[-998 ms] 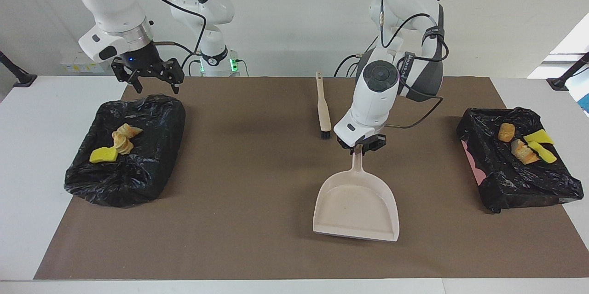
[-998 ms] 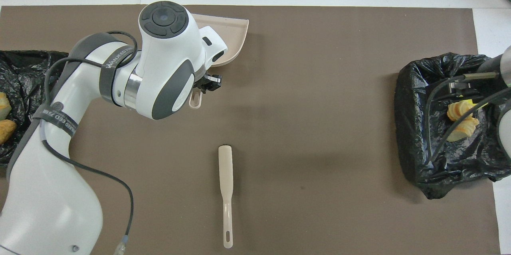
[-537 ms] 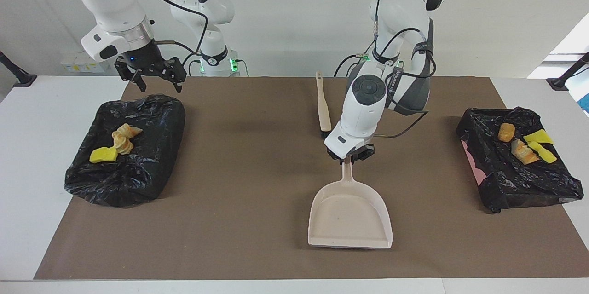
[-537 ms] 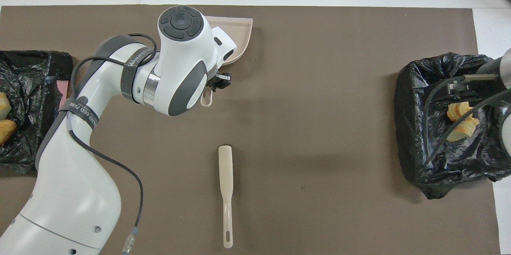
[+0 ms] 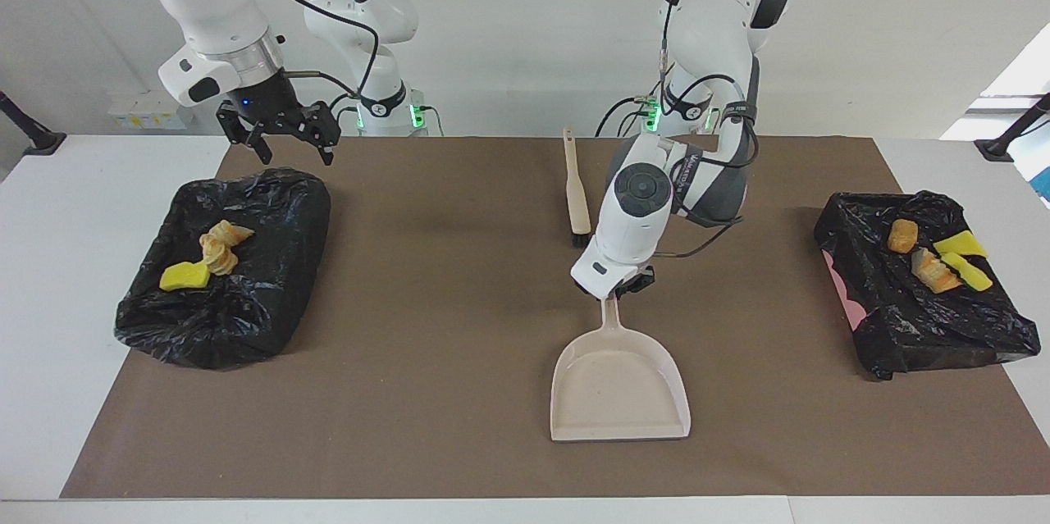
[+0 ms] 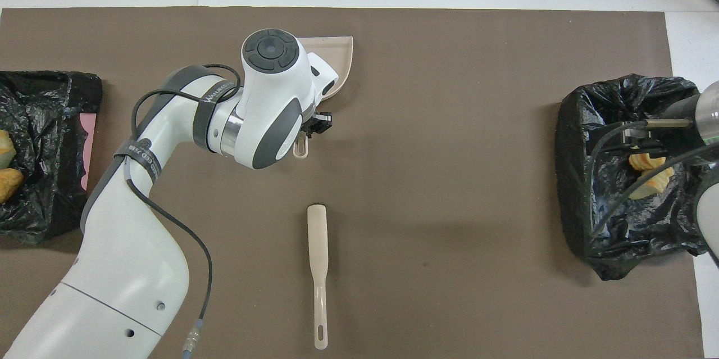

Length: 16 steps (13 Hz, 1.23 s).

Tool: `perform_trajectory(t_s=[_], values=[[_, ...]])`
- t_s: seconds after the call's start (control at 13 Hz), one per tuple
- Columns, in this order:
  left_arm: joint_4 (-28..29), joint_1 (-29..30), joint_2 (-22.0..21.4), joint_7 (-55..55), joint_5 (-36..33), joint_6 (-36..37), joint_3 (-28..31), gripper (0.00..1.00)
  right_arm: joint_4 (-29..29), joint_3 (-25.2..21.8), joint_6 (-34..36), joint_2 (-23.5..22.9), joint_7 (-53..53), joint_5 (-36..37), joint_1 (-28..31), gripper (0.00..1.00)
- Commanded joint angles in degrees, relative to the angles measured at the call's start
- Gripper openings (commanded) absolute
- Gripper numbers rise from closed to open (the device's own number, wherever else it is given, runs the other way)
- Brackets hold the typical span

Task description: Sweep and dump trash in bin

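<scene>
Two black-lined bins are holding scraps: one (image 5: pixel 225 262) at frame left, one (image 5: pixel 923 282) at right. Left fingers (image 5: pixel 621 288) are pinching the dustpan (image 5: pixel 619 385) handle; right fingers (image 5: pixel 283 134) are spread.

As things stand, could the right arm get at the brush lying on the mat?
Probably yes: the right gripper is open and holds nothing, and the mat around the brush is bare. The left gripper, shut on the dustpan handle, sits just beside the bristle end, so the handle end looks safer.

Smooth beige plastic dustpan (image 5: pixel 620 383) and brush (image 6: pixel 318 258), crinkled glossy black plastic bags (image 5: pixel 238 262), matt brown mat (image 5: pixel 459 303).
</scene>
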<state>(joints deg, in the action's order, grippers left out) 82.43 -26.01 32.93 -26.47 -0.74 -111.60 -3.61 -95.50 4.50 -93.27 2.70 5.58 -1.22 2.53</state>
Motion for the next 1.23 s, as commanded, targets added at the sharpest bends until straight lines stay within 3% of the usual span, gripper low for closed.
perform_trajectory(t_s=[0.0, 0.15, 0.23, 0.61, 0.92, 1.15], values=[[4.14, -0.98, -2.70, 0.19, 0.83, -2.92, 1.15, 0.49, 0.04, -0.20, -1.82, 0.04, 0.66, -0.70, 0.54, 1.00], [3.87, -1.06, -2.87, 0.36, 0.31, -3.01, 1.15, 0.90, 0.32, -0.72, -1.12, -0.15, 0.83, -0.62, 1.42, 1.00], [3.96, -0.89, -3.83, 0.36, 0.31, -2.93, 1.15, 1.00, 0.32, -0.64, -1.12, -0.15, 0.84, -0.62, 1.43, 1.00], [5.63, 1.21, -13.75, 4.03, -0.66, 1.01, 2.64, 1.00, 0.32, -0.64, -1.12, -0.15, 0.84, -0.71, 1.43, 1.00], [10.63, 10.08, -25.96, 19.66, -0.66, 5.59, 2.82, 1.00, 0.32, -0.64, -1.12, -0.15, 0.84, -0.71, 1.43, 1.00], [9.76, 16.76, -30.72, 28.02, -0.66, 11.12, 3.00, 1.00, 0.32, -0.64, -1.12, -0.15, 0.84, -0.71, 1.43, 1.00]])
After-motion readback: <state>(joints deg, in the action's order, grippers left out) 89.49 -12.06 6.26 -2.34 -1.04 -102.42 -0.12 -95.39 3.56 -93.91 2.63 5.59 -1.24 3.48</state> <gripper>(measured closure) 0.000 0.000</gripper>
